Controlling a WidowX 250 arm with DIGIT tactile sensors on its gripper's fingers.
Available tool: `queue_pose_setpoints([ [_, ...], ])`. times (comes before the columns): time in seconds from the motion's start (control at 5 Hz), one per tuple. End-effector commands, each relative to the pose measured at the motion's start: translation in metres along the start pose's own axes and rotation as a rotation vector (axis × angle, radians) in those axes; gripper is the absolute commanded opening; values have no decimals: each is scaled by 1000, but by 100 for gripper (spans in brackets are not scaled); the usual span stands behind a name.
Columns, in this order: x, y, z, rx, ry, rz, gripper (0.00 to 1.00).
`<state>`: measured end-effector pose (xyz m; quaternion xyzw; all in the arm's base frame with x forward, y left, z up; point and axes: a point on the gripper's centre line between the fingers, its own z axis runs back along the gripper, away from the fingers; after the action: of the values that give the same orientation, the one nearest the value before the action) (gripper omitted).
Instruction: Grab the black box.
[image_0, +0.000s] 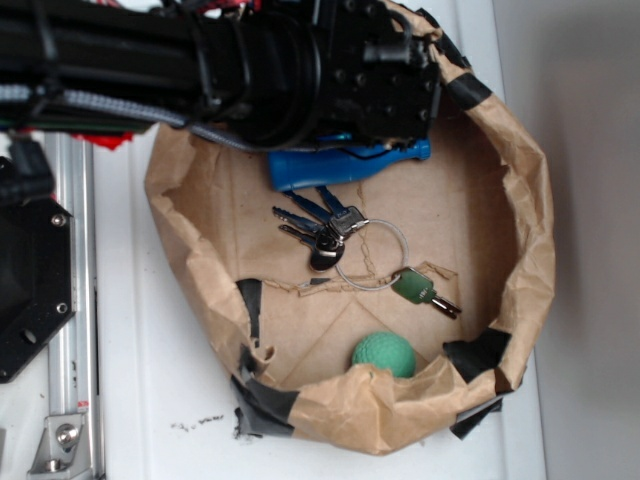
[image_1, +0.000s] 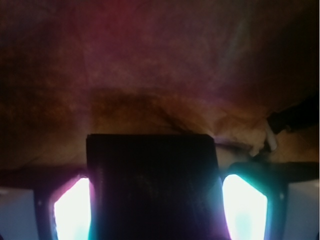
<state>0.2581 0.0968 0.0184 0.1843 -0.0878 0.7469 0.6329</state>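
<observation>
Box (image_1: 152, 185) sits square between the gripper (image_1: 155, 200) fingers against the paper wall (image_1: 150, 65); whether they're clamping it I cannot tell. Squeeze evenly, lift straight, avoid snagging paper

My arm (image_0: 150, 60) is black all over, a thick round body bundled with black cables and a grey braided sleeve along its underside. My gripper (image_0: 395, 75) housing is blocky, matte black, dotted with small screws.
</observation>
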Motion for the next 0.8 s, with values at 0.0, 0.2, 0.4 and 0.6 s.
queue_pose_setpoints([
  [0.0, 9, 6, -3, -24, 11, 38, 0],
  [0.2, 9, 6, -3, -30, 12, 39, 0],
  [0.4, 5, 6, 18, -164, 102, -182, 0],
  [0.6, -21, 3, 69, -330, 143, -394, 0],
])
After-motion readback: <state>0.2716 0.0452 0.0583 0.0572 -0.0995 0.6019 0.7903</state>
